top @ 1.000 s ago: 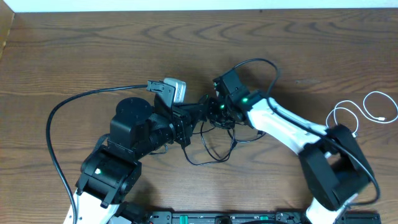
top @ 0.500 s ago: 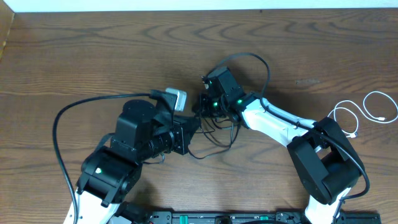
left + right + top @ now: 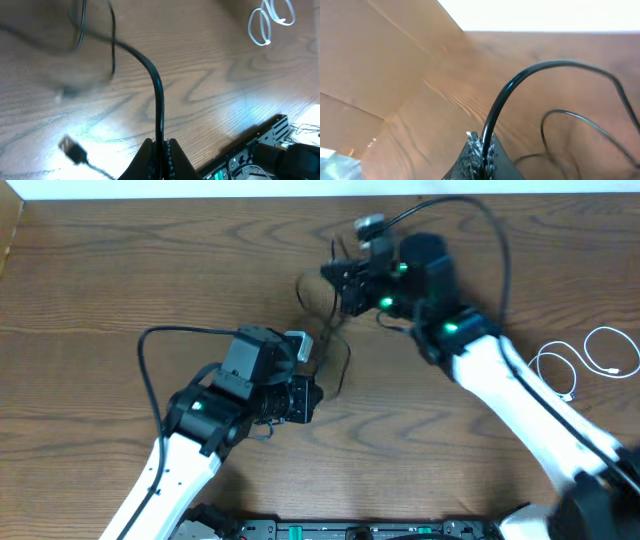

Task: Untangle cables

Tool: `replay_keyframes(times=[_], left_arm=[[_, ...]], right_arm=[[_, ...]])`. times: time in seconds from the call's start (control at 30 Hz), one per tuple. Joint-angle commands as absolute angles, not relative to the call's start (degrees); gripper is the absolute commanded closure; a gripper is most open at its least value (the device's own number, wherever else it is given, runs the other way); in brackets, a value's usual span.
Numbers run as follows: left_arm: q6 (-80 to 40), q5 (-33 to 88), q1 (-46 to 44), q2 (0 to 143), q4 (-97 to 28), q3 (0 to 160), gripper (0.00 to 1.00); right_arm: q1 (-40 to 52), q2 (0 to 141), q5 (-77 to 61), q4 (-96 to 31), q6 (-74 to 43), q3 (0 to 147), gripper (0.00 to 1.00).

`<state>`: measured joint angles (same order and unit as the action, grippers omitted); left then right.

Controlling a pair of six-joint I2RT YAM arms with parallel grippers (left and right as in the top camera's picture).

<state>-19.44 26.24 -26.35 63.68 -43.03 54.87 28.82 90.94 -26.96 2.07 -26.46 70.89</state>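
Observation:
The black cable (image 3: 333,330) runs across the mid-table between both grippers, blurred, with thin loops near each. In the left wrist view my left gripper (image 3: 160,152) is shut on the black cable (image 3: 159,100), which rises from the fingers and bends up to the left. Its plug (image 3: 70,148) dangles low at the left. In the right wrist view my right gripper (image 3: 482,157) is shut on the black cable (image 3: 520,80), which arcs up and off to the right. The white cable (image 3: 545,362) lies coiled and loose at the right edge, apart from both arms, and shows as the white cable (image 3: 261,29) in the left wrist view.
A black metal rail (image 3: 380,530) runs along the table's front edge. The left arm's thick black wire (image 3: 150,350) loops out to the left. The back edge of the table meets a white wall (image 3: 200,188).
The right gripper has shut on the black cable and swung toward the back of the table, lifting and stretching it. The left arm has moved lower, still holding the cable.

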Motion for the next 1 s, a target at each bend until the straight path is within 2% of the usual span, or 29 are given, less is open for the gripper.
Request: replay_keyframes(times=[0.0,0.2,0.47,0.97], left_arm=[[-18.52,26.5,-26.11,66.37,-42.98,55.61,0.92],[-18.5,26.26,-26.11,70.5,-43.07,55.61,0.92],[-18.5,22.59,-26.11,73.95,-43.7,55.61,0.93],[-22.02,-10.68,-26.04,74.11,-57.39,55.61,0.93]], right_arm=[[28.93,85.19,-30.81,1.06,-23.11,71.68,0.99],[28.42,79.42,-27.9,-5.74,-16.08,71.68,0.99],[22.59,77.1,-13.47,-20.73,-12.32,71.68,0.99],[-2.42,77.12,3.7,-37.23,-18.94,71.66,0.99]])
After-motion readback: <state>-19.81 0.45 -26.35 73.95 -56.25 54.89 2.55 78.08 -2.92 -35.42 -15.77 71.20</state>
